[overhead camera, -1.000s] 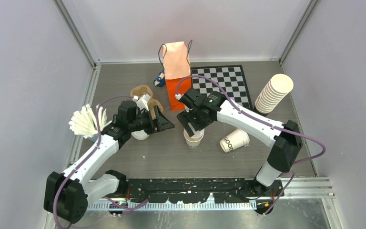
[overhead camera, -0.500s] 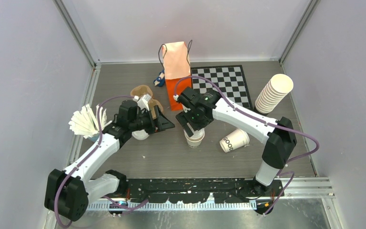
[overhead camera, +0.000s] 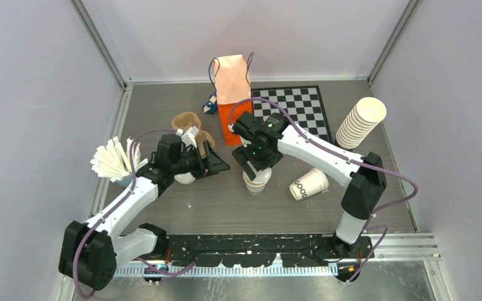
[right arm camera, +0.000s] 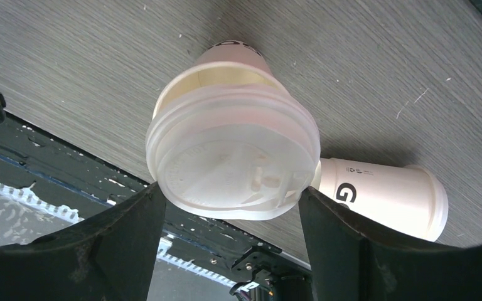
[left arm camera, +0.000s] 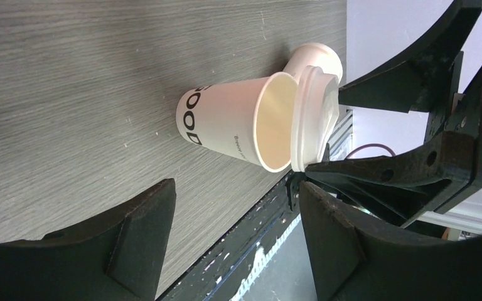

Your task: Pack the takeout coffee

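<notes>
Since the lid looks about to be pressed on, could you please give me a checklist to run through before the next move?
1. Cup upright beneath the right end effector: ok.
2. Lid level on the cup's rim: not ok; it sits skewed, with the rim exposed on one side.
3. Right end effector gripping the lid: ok, fingers against both edges.
4. Left end effector open and off the cup: ok.
5. Orange paper bag standing: ok; whether its mouth is open: cannot tell.
6. Tipped spare cup apart from the upright one: ok.
</notes>
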Available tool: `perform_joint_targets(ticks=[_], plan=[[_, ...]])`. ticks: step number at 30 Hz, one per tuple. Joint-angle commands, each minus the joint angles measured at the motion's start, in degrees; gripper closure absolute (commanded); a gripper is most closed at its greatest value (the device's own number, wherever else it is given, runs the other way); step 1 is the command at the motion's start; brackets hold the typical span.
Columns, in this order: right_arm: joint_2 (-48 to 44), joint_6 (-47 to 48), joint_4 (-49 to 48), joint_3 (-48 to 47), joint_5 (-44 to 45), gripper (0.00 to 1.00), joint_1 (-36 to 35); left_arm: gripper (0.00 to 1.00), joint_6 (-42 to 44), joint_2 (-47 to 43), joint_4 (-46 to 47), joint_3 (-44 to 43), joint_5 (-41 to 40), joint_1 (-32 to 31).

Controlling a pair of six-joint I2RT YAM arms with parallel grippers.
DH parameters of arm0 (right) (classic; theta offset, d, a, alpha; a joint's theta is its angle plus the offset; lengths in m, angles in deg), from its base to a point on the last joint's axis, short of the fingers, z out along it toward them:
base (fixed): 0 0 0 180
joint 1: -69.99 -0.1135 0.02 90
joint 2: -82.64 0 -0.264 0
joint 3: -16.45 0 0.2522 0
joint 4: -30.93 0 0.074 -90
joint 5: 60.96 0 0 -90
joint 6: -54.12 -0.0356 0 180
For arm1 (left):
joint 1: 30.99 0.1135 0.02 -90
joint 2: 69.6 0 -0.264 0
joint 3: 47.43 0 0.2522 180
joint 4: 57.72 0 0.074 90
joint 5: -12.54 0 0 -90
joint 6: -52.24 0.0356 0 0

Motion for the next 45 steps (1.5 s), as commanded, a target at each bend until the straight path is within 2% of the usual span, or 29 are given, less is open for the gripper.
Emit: perform_joint_targets(ticks=[1, 10, 12, 20, 27, 34, 39, 45], plan=[[1.35, -0.21, 1.79, -2.62, -0.50, 0.20, 0.14, 0.27, -1.05, -0.71, 3.88, 0.85, 1.44, 0.18], [2.80, 0.09, 0.88, -4.06, 0.01, 0.14, 0.09, 0.28, -1.74, -0.36, 4.11, 0.20, 1.83, 0.16], [2.99, 0.04, 0.59, -4.10, -0.25, 0.08, 0.07, 0.29, -1.90, -0.58, 4.10, 0.28, 2.09, 0.14], [3.06, 0.14, 0.46, -4.54, -0.74, 0.07, 0.13, 0.29, -1.67, -0.71, 3.99, 0.02, 1.91, 0.14], [-3.70, -0.69, -1.43, -4.02, -1.74, 0.11, 1.30, 0.33, -1.38, 2.34, 5.47, -0.92, 3.04, -1.39], [-11.50, -1.87, -11.97, 8.69, -10.50, 0.25, 9.90, 0.36, -2.38, 6.50, 9.77, -2.08, 1.56, -6.48], [-14.37, -2.31, -18.46, 15.26, -13.56, 0.26, 13.80, 0.38, -3.85, 9.29, 14.18, -2.18, 1.65, -8.03], [-13.52, -2.22, -24.53, 18.92, -20.97, 0.28, 16.70, 0.41, -7.17, 12.34, 22.36, -0.82, 4.65, -8.73]])
